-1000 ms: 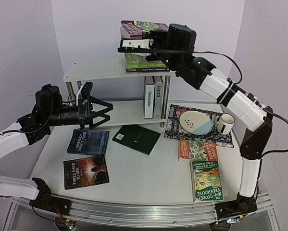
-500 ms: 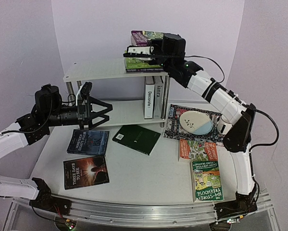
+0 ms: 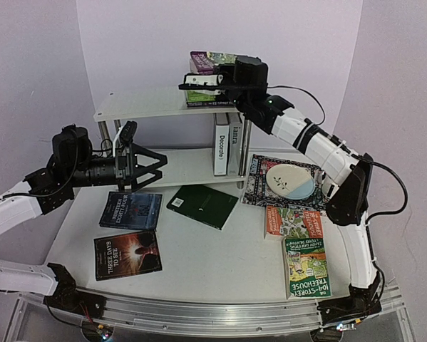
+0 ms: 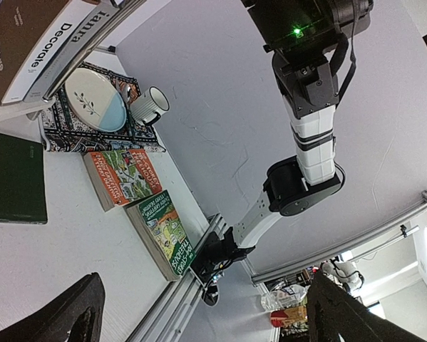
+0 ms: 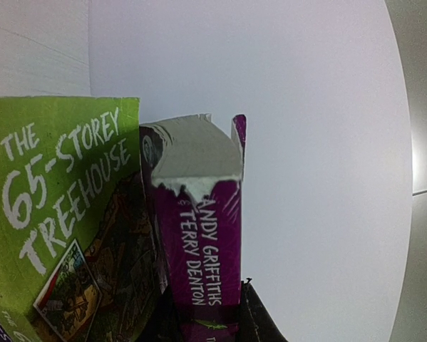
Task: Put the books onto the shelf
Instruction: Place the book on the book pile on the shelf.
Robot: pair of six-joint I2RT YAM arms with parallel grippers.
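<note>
Partly done: right gripper (image 5: 204, 317) clamps a purple book (image 5: 206, 242) over the shelf (image 3: 142, 107); left gripper (image 3: 156, 168) gapes empty, five books (image 3: 202, 205) unshelved below.

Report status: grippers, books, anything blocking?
Left gripper open, empty. Right gripper shut on purple book, over green book on top of shelf. Five books flat on table. Nothing visibly blocking.

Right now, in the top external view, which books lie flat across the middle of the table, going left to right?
Dark blue book → dark green book → orange-red Treehouse book.
</note>
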